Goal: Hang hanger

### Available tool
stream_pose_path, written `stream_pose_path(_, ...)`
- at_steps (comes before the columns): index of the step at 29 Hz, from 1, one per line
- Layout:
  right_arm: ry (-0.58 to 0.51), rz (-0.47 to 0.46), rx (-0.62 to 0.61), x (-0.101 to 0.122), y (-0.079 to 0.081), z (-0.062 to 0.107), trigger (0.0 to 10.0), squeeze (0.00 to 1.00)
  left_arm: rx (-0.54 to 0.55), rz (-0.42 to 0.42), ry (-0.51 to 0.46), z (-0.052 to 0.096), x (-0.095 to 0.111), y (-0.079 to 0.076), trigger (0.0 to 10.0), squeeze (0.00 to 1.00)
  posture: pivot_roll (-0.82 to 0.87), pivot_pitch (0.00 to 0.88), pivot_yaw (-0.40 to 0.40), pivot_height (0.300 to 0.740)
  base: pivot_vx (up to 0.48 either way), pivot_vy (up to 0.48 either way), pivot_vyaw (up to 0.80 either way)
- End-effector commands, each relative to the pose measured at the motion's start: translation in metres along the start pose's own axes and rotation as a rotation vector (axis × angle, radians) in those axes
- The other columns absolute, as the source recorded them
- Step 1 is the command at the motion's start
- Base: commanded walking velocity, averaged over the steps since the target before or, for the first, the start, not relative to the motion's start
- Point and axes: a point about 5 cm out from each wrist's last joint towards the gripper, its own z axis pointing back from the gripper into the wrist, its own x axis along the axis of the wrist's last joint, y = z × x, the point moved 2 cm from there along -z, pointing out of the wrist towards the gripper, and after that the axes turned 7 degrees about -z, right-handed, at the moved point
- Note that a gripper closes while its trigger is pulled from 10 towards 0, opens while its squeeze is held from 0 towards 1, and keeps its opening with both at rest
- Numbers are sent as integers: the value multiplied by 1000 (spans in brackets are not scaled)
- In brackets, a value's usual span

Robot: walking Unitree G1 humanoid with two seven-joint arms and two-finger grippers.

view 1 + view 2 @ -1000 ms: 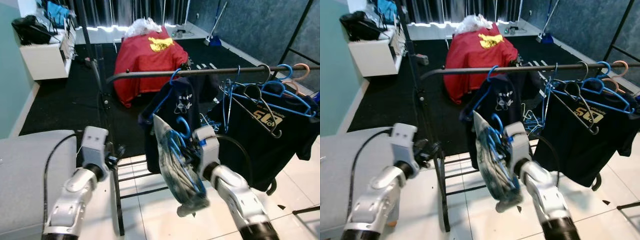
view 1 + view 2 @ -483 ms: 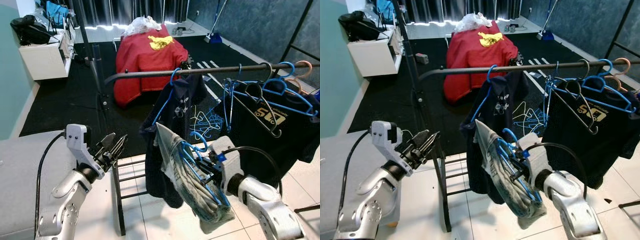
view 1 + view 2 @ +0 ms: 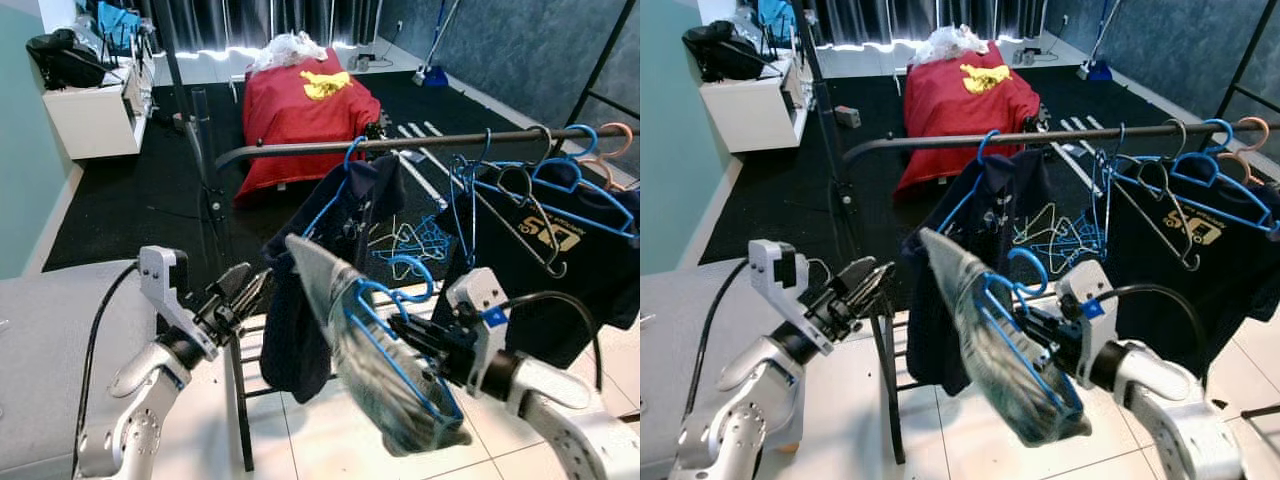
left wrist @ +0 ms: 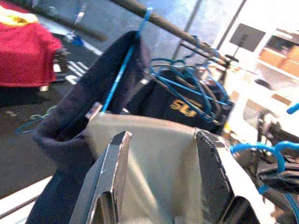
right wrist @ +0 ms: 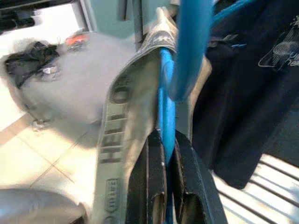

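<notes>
Below the clothes rail (image 3: 400, 143), the right gripper (image 3: 425, 340) holds a blue hanger (image 3: 385, 335) with a grey garment (image 3: 350, 350) draped over it. Jaws clamped on the hanger's wire near the neck; the right wrist view shows both black fingers (image 5: 187, 186) pressed against the blue wire with the garment's printed edge beside them. Hanger hook (image 3: 412, 270) points up, under the rail and not touching it. Hanger and garment tilt, the low end toward the tiled floor (image 3: 320, 440).

Left gripper (image 3: 240, 295) raised near the rack's upright post (image 3: 232, 400), jaws parted moderately, holding nothing. Left wrist view: the 2 fingers (image 4: 112, 172) frame the grey garment, which fills the view between them.

On the rail: a dark navy shirt (image 3: 330, 250) on a blue hanger, just behind the held garment. Further to the robot's right, a cluster of blue hangers (image 3: 520, 185) with a black T-shirt (image 3: 540, 260) carrying a yellow print, plus 1 pale pink hanger (image 3: 610, 135) at the far end.

Background: dark carpet (image 3: 130, 200), an object covered with red cloth (image 3: 300, 110) bearing a yellow emblem, a white shelf unit (image 3: 95, 110) to the left, loose blue hangers on the carpet (image 3: 405, 240). Grey surface (image 3: 50, 370) at lower left.
</notes>
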Motion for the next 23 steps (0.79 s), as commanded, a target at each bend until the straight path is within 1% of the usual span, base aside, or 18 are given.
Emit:
stream_pose_path(1,-16,-4,55,7,5,5,10000,0,-34,7,12,3,0,-4,10000,0,-15,23,-17,740,0,0,0)
stream_pose_path(3,16,-30,141,11,10,17,10000,0,-50,10,13,4,1,-5,10000,0,-12,26,-20,740,0,0,0)
stream_pose_path(4,16,-30,141,11,10,17,10000,0,-50,10,13,4,1,-5,10000,0,-12,26,-20,740,0,0,0)
stream_pose_path(5,15,-42,169,14,12,21,10000,0,-49,12,10,4,1,-5,10000,0,-11,28,-23,740,0,0,0)
stream_pose_path(8,15,-42,169,14,12,21,10000,0,-49,12,10,4,1,-5,10000,0,-11,28,-23,740,0,0,0)
stream_pose_path(9,1,-50,187,18,13,22,10000,0,-48,12,8,5,2,-4,10000,0,-10,28,-25,740,0,0,0)
stream_pose_path(10,-21,-50,174,22,11,19,10000,0,-46,10,8,5,2,-4,10000,0,-11,29,-26,740,0,0,0)
stream_pose_path(11,-21,-50,174,22,11,19,10000,0,-46,10,8,5,2,-4,10000,0,-11,29,-26,740,0,0,0)
stream_pose_path(12,-34,-66,135,22,7,12,10000,0,-45,9,8,6,3,-4,10000,0,-11,30,-27,740,0,0,0)
stream_pose_path(13,-34,-66,135,22,7,12,10000,0,-45,9,8,6,3,-4,10000,0,-11,30,-27,740,0,0,0)
stream_pose_path(15,-36,-76,54,15,-1,-5,10000,0,-48,11,15,8,2,-5,10000,0,-9,29,-29,740,0,0,0)
stream_pose_path(16,-36,-76,54,15,-1,-5,10000,0,-48,11,15,8,2,-5,10000,0,-9,29,-29,740,0,0,0)
stream_pose_path(17,-47,-99,21,10,-4,-14,10000,0,-52,12,21,8,0,-7,10000,0,-2,29,-32,740,0,0,0)
stream_pose_path(20,-64,-130,-7,2,-8,-31,10000,0,-47,13,28,10,-1,-7,10000,0,6,26,-33,740,0,0,0)
stream_pose_path(21,-64,-130,-7,2,-8,-31,10000,0,-47,13,28,10,-1,-7,10000,0,6,26,-33,740,0,0,0)
stream_pose_path(23,-52,-120,-26,-1,-11,-41,10000,0,-37,10,28,9,-1,-6,10000,0,8,27,-34,740,0,0,0)
